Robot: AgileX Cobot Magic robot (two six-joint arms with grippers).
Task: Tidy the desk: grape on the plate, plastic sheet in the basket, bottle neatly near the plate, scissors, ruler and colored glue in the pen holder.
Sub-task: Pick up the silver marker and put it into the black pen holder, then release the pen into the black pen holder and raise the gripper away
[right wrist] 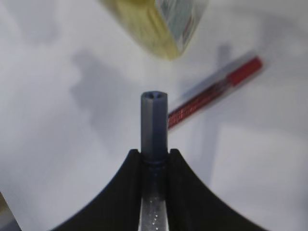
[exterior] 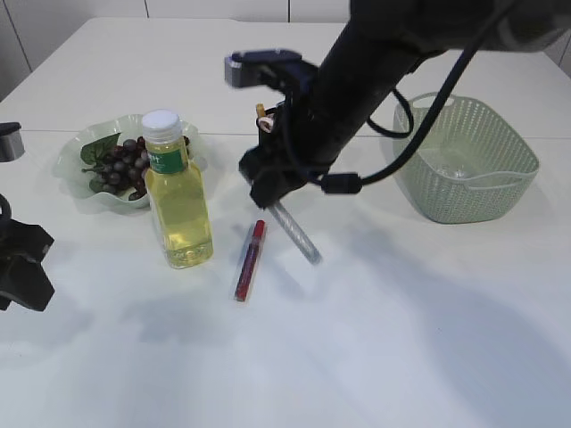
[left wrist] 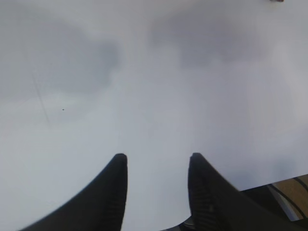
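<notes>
My right gripper (exterior: 271, 194) reaches across the middle and is shut on a silver glitter glue tube (exterior: 299, 235) with a dark blue cap, held tilted well above the table. In the right wrist view the jaws (right wrist: 154, 153) clamp the tube (right wrist: 154, 120) below its cap. A red glue tube (exterior: 249, 260) lies flat beside it and also shows in the right wrist view (right wrist: 211, 93). The bottle (exterior: 177, 198) of yellow liquid stands upright in front of the green plate (exterior: 73, 160), which holds the grapes (exterior: 120, 164). My left gripper (left wrist: 156, 156) is open and empty over bare table.
A green basket (exterior: 500, 183) stands at the right with something clear lying inside. The bottle's base (right wrist: 163, 24) is near the held tube in the right wrist view. The right arm hides the area behind it. The left arm (exterior: 22, 267) is at the left edge.
</notes>
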